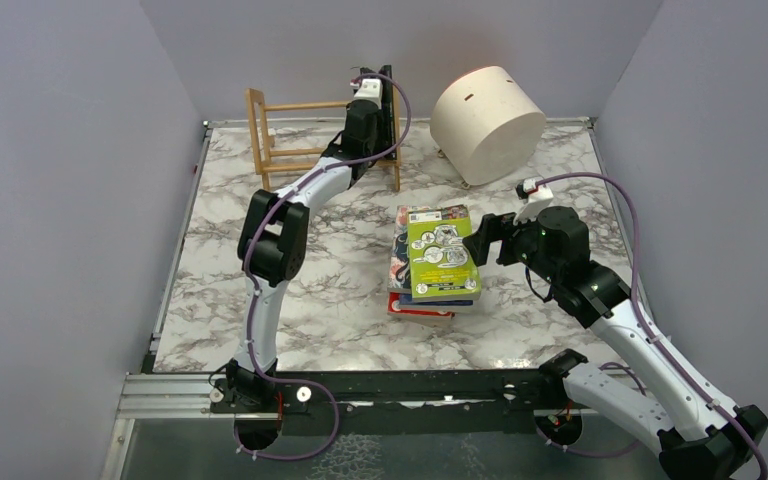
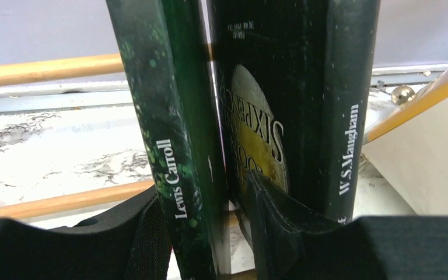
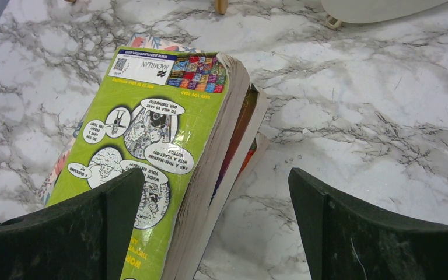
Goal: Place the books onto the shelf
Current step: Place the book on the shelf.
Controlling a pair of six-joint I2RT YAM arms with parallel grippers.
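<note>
Marble-patterned tabletop (image 1: 260, 300), pale grey walls on three sides. Mid-table: stack of books (image 1: 430, 295) lying flat, lime green book (image 1: 442, 252) topmost with its back cover up. The right gripper (image 1: 482, 240) is at the stack's right edge, jaws spread wide and holding nothing. Far edge: light-wood shelf (image 1: 260, 140). The left gripper (image 2: 204, 204) reaches into its right end, fingers either side of an upright dark green book (image 2: 163, 116). A black book (image 2: 303, 87) stands upright just beside it, one finger between the two. Whether the dark green book is gripped or let go cannot be told. Far right: cream drum (image 1: 487, 122), tilted.
</note>
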